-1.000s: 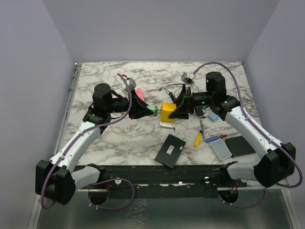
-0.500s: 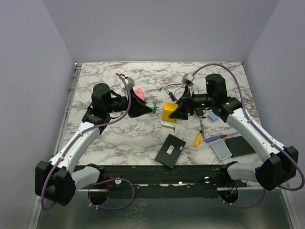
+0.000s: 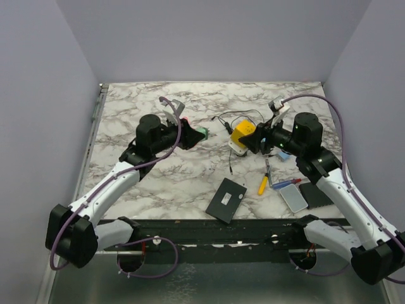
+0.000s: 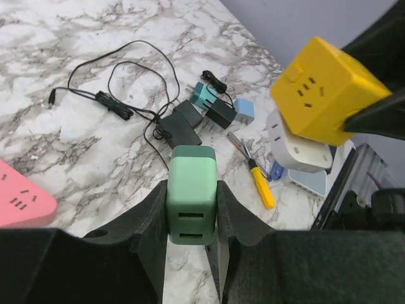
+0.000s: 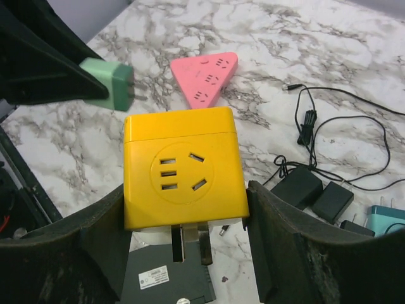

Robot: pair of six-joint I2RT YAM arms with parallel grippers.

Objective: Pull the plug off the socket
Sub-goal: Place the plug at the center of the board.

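Worktop (image 3: 158, 183): white marble pattern with grey veins.
Far side, left: pink triangular socket strip (image 5: 204, 76).
Far side, middle: loose black cable (image 4: 120, 107), black adapters (image 4: 183, 123), a teal adapter (image 4: 204, 96).
Near edge, middle: flat black box (image 3: 226, 199), lying askew.
Near right: yellow-handled screwdriver (image 3: 262, 185), pale grey slab (image 3: 293, 197), and a black slab (image 3: 316, 192) beside it.

From above, we find the green plastic plug (image 3: 201, 132) left of centre and the yellow cube socket (image 3: 243, 134) right of centre, apart (marble table (image 3: 158, 183) showing between them). The black cable tangle (image 3: 226, 125) lies behind both, toward the upper middle. The flat black box (image 3: 226, 199) sits on the table lower centre, with the yellow-handled screwdriver (image 3: 262, 185) just right of it.
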